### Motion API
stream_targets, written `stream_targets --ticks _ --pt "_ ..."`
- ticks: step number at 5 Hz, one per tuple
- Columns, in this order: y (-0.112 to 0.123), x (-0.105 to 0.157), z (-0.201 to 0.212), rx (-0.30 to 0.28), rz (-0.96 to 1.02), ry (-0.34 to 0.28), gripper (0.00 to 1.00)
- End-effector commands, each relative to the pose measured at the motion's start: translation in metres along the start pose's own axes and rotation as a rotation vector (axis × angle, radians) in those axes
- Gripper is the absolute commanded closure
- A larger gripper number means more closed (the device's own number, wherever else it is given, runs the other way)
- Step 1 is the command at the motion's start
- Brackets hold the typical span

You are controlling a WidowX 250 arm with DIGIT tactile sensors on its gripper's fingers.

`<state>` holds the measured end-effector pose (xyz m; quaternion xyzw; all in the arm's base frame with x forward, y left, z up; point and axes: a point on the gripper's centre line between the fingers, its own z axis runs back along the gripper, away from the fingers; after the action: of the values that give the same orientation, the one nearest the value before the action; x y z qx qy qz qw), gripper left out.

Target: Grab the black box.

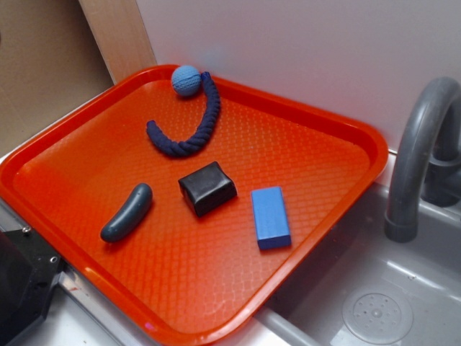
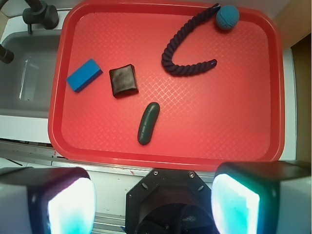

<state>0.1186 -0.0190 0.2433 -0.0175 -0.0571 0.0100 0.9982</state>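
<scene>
Nearest you in the wrist view: the gripper (image 2: 153, 202), fingers (image 2: 58, 202) wide apart at the frame's bottom corners, pads glowing cyan-white, nothing between them. It sits over the pale counter strip, short of the tray's near rim — not above any object.

Next out, the red tray (image 2: 234, 131), textured floor, raised lip all round. First thing on it from your side is the dark grey-blue sausage toy (image 2: 148, 123), lying lengthwise, slightly tilted, near the tray's near-centre.

Just past that and a bit to the left in the wrist view: the black box (image 2: 123, 80) — glossy, squarish, rounded edges, flat on the tray floor, turned a little off square. It's apart from everything, not touching. In the ext. view it sits about mid-tray (image 1: 207, 187), between the sausage toy (image 1: 127, 212) and the blue block (image 1: 271, 217).

Blue block (image 2: 84, 75) lies near the box, toward the tray's sink-side edge, flat.

Farther out: a dark navy rope toy (image 2: 187, 48) curved in a C, w/ a teal-blue knit ball (image 2: 227, 17) at its far end, near the tray's far corner.

Beyond the tray's side: grey sink (image 1: 374, 303) and grey faucet (image 1: 421, 155); white wall behind.
</scene>
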Motion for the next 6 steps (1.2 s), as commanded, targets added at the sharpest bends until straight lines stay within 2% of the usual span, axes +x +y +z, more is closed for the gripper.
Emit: stream_targets --ticks 1,2,3,4,5,6 --pt "0.000 0.000 0.000 0.000 0.000 0.000 0.00" --pt "-0.015 0.045 -0.048 0.140 -0.128 0.010 0.00" --pt "-0.018 0.089 -0.098 0.171 -0.199 -0.007 0.00" --pt "-0.032 0.108 -0.151 0.164 -0.315 -0.013 0.00" --pt "-0.028 0.105 -0.182 0.028 -0.278 -0.034 0.00" --pt "-0.028 0.105 -0.182 0.028 -0.278 -0.034 0.00"
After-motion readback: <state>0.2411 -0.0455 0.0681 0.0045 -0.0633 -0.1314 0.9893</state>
